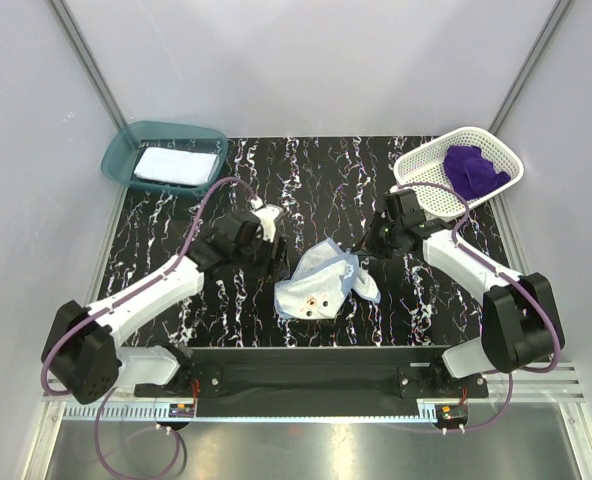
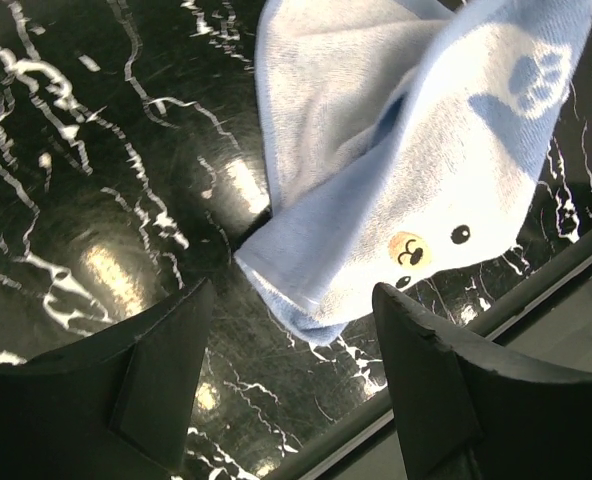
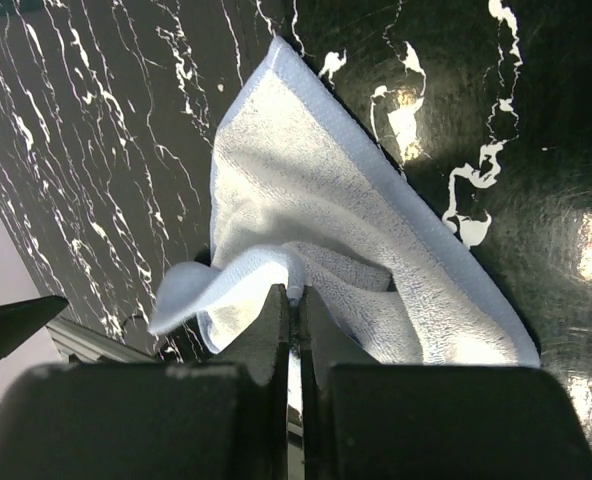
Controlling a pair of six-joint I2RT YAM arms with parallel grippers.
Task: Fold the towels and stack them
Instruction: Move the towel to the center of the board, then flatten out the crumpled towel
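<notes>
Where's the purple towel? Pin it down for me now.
In the top view, the purple towel lies bunched inside the white mesh basket at the far right corner of the table, beyond the right arm.

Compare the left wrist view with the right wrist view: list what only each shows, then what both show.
Only the left wrist view: the bear-face print on the light blue towel, and the left gripper, open and gripping nothing. Only the right wrist view: the right gripper, shut and pinching a raised fold of that towel's plain side. Both: the same towel lying on the black marbled table.
</notes>
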